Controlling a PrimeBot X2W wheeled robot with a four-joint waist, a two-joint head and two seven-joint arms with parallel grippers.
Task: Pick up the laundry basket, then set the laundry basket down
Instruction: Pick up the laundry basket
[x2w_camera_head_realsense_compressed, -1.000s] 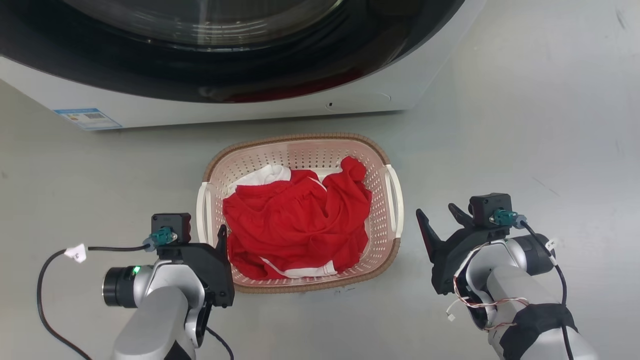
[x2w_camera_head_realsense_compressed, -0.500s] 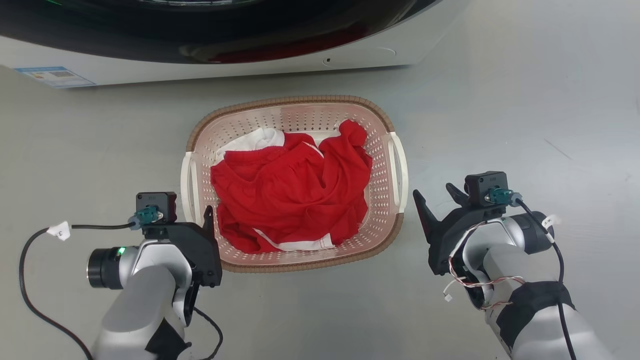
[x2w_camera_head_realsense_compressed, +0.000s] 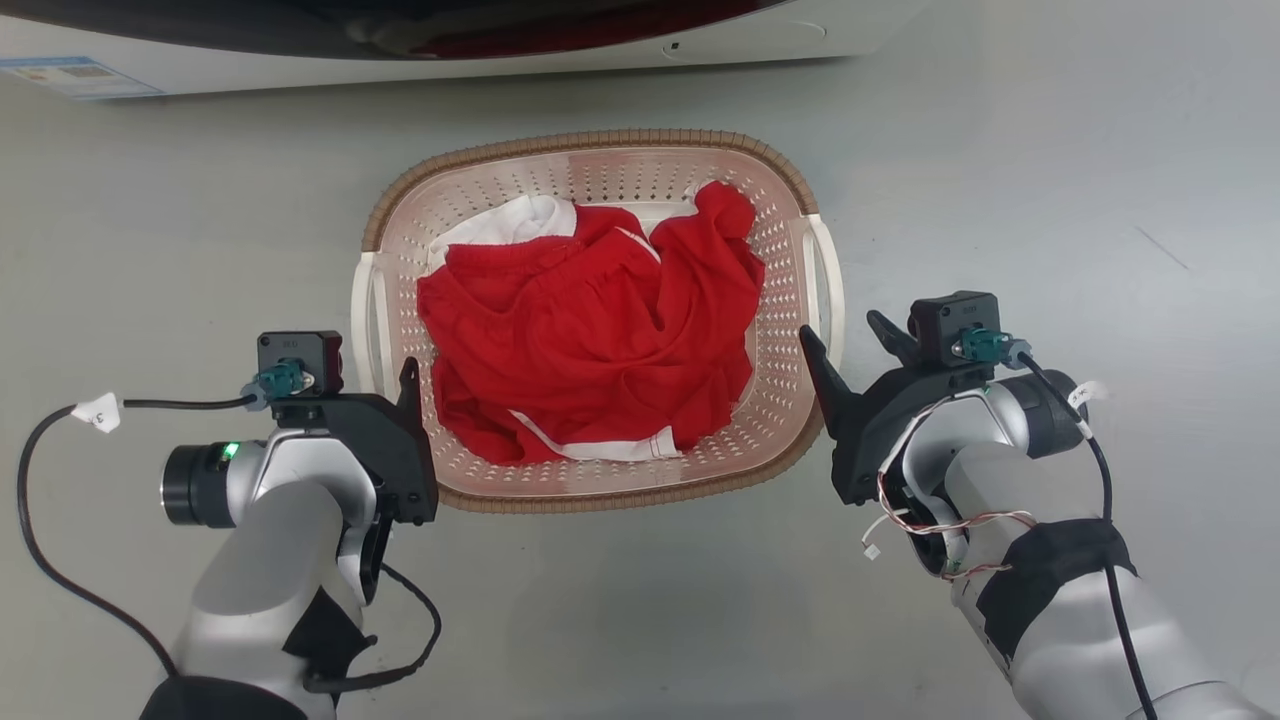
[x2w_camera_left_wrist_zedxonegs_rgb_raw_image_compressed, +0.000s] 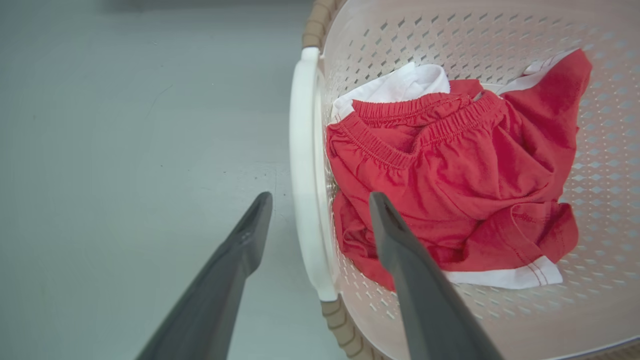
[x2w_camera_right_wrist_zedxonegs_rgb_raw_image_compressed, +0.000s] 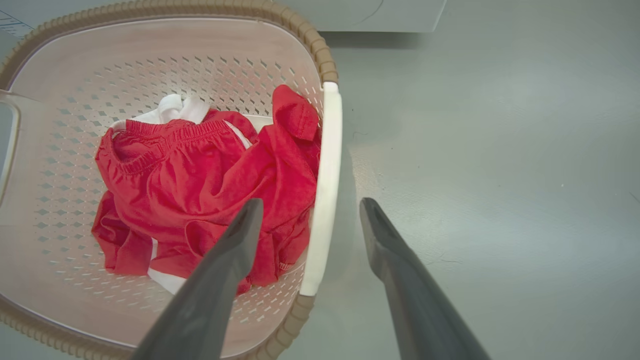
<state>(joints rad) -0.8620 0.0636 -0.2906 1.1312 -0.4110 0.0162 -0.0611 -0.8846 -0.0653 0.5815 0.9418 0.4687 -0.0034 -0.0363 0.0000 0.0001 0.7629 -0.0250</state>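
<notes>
Grey floor (x2w_camera_head_realsense_compressed: 1050, 150) lies beneath us. Our left gripper (x2w_camera_left_wrist_zedxonegs_rgb_raw_image_compressed: 320, 197) is spread wide and holds nothing, a finger either side of the left handle (x2w_camera_left_wrist_zedxonegs_rgb_raw_image_compressed: 302, 150). Our right gripper (x2w_camera_right_wrist_zedxonegs_rgb_raw_image_compressed: 311, 202) does likewise at the right handle (x2w_camera_right_wrist_zedxonegs_rgb_raw_image_compressed: 327, 165). Between them sits the laundry basket (x2w_camera_head_realsense_compressed: 600, 137), holding red clothing (x2w_camera_head_realsense_compressed: 590, 340) over white cloth (x2w_camera_head_realsense_compressed: 520, 215). Its far side is near the washing machine (x2w_camera_head_realsense_compressed: 500, 45).

The basket (x2w_camera_head_realsense_compressed: 590, 145) sat on the floor (x2w_camera_head_realsense_compressed: 1050, 200) before the washer (x2w_camera_head_realsense_compressed: 400, 60), clothes (x2w_camera_head_realsense_compressed: 590, 340) in it. The left handle (x2w_camera_left_wrist_zedxonegs_rgb_raw_image_compressed: 302, 150) ran between the left gripper's (x2w_camera_left_wrist_zedxonegs_rgb_raw_image_compressed: 316, 200) parted jaws, with floor beyond the outer jaw and clothes beyond the inner. The right handle (x2w_camera_right_wrist_zedxonegs_rgb_raw_image_compressed: 327, 165) lay likewise between the right gripper's (x2w_camera_right_wrist_zedxonegs_rgb_raw_image_compressed: 310, 202) parted jaws.
</notes>
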